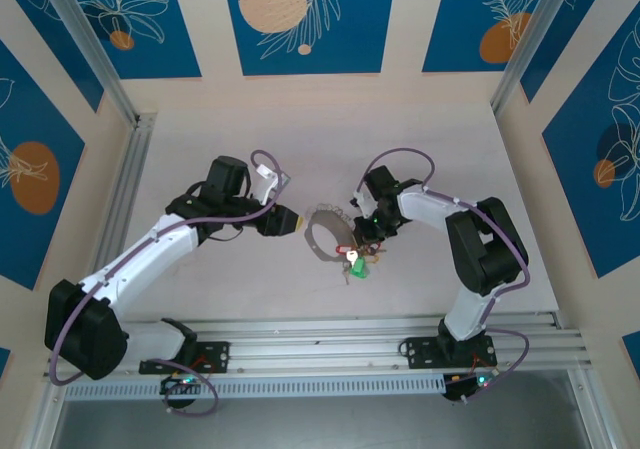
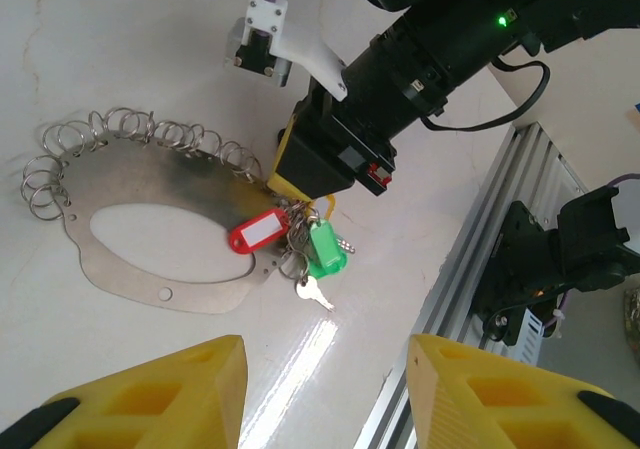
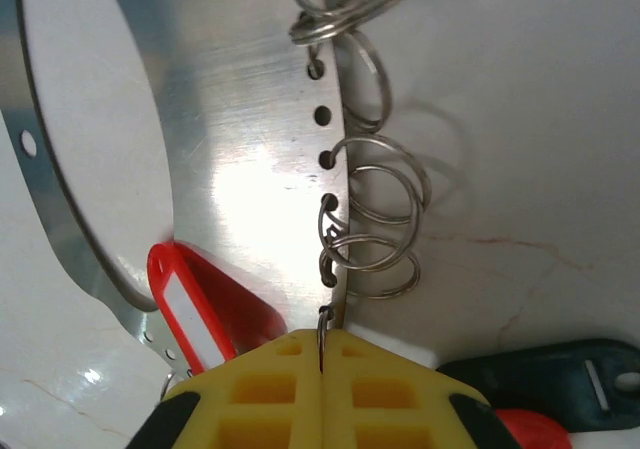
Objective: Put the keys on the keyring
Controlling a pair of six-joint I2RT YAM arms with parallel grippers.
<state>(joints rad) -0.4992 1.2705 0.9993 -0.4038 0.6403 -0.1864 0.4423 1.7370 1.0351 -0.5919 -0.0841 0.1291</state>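
Observation:
The keyring [image 1: 318, 219] is a flat grey metal hoop lying mid-table, its rim fringed with small wire rings [image 2: 150, 129]. The keys cluster at its near edge: a red tag [image 2: 258, 232], a green tag [image 2: 325, 249] and a bare silver key [image 2: 315, 292]. My right gripper [image 3: 322, 354] is shut on one small wire ring [image 3: 322, 329] at the rim of the keyring [image 3: 240, 119], with the red tag [image 3: 200, 314] to its left and a black tag [image 3: 560, 369] to its right. My left gripper [image 2: 325, 379] hangs open above bare table, short of the keys, holding nothing.
An aluminium rail [image 1: 380, 334] runs along the near table edge, close to the keys [image 1: 355, 262]. The right arm's body [image 2: 430, 59] looms over the far side of the key cluster. Panelled walls enclose the table on three sides.

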